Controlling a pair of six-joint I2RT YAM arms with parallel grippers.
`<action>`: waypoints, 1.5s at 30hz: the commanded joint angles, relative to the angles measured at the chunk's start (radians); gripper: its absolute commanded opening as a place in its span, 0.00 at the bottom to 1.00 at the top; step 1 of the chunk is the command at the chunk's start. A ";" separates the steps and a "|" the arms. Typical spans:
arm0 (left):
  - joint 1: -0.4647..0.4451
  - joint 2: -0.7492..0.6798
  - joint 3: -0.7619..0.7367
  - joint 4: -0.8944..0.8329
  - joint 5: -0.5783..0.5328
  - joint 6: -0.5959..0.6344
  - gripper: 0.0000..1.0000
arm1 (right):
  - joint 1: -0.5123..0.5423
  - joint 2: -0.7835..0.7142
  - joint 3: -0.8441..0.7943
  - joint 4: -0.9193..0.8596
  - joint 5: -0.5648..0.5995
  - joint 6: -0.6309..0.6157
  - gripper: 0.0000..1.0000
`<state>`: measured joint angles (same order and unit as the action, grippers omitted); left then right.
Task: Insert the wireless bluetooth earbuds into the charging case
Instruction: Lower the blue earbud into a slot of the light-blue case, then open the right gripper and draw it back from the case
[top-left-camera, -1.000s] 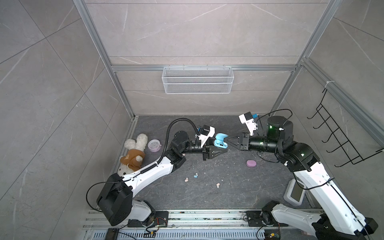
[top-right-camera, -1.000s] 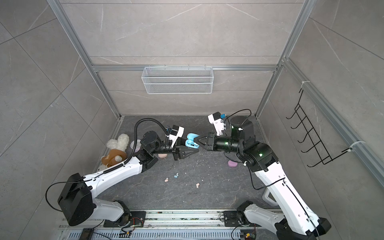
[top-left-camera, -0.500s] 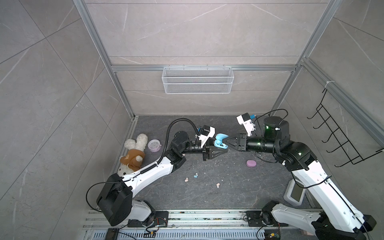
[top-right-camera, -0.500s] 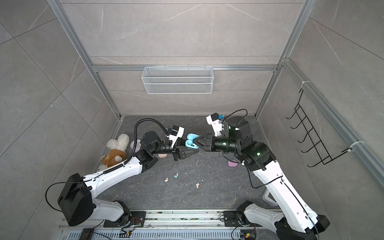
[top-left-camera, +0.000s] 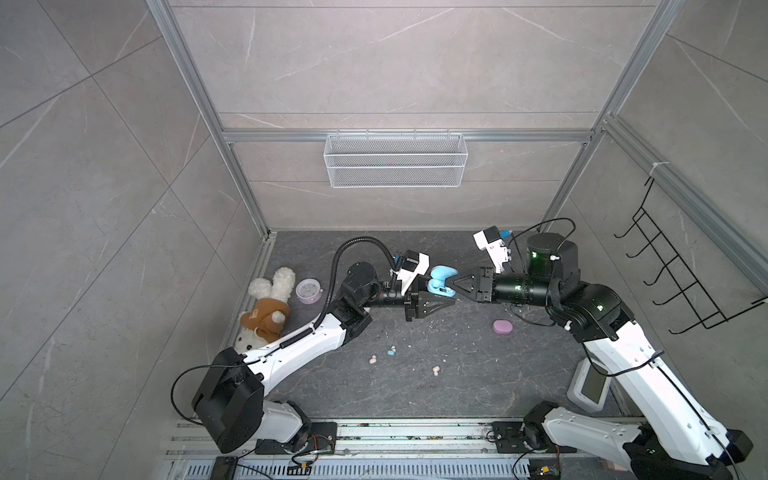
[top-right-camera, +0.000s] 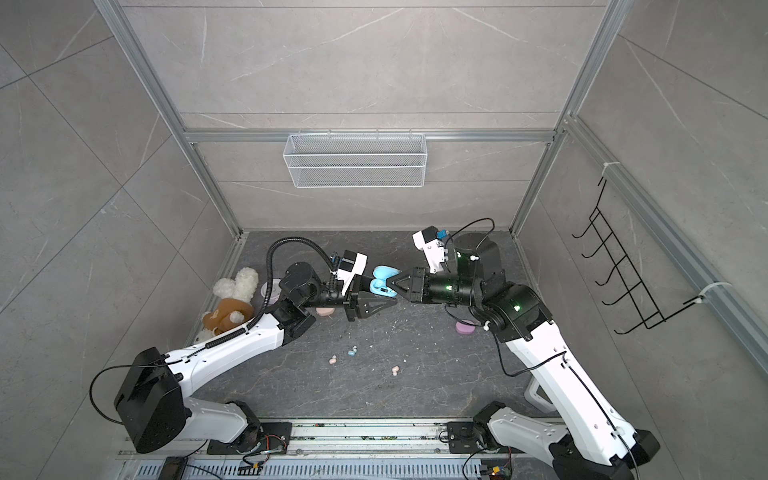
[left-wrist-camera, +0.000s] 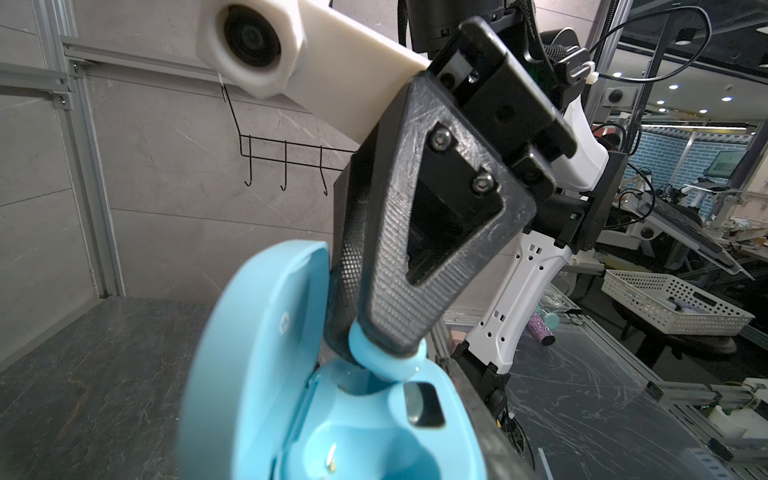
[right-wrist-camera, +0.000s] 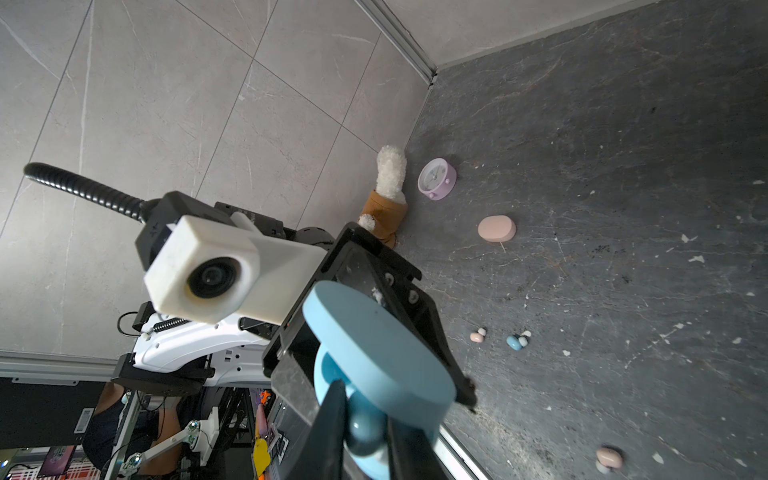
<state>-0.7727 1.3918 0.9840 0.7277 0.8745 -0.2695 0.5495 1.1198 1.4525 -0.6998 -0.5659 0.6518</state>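
Nearest the bases, a peach-pink earbud (top-left-camera: 435, 370), a second pink bud (top-left-camera: 372, 360) and a loose blue bud (top-left-camera: 391, 352) lay on the dark floor, with the lilac case (top-left-camera: 502, 327) off to the right. Beyond them, the left gripper (top-left-camera: 442, 294) was clamped on the open blue charging case (left-wrist-camera: 257, 353), and the right gripper (left-wrist-camera: 374, 347) pinched a light blue earbud (left-wrist-camera: 384, 368) right at the socket's mouth. Farther back sat the plush toy (top-left-camera: 266, 307), the clock (top-left-camera: 308, 290) and the wire basket (top-left-camera: 395, 166).

We see soft, even light from above in both top views, with only faint shadows on the bench (top-left-camera: 457, 395) below the left pincer (top-left-camera: 444, 296). In the left wrist view the blue case (left-wrist-camera: 249, 374) beside the right pincer (left-wrist-camera: 370, 353) blurs (too near the lens), and rails (left-wrist-camera: 89, 166) bow toward the edges.
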 joint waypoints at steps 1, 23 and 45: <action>-0.005 -0.033 0.024 0.098 0.031 -0.002 0.28 | 0.003 0.015 0.026 -0.042 -0.011 -0.029 0.24; -0.005 -0.038 0.009 0.102 0.049 -0.005 0.28 | 0.040 0.082 0.165 -0.149 0.037 -0.081 0.52; -0.003 -0.058 -0.006 0.081 0.027 -0.004 0.28 | 0.067 0.090 0.247 -0.234 0.145 -0.117 0.71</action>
<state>-0.7727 1.3792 0.9722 0.7467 0.8780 -0.2695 0.6167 1.2182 1.6711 -0.9276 -0.4332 0.5529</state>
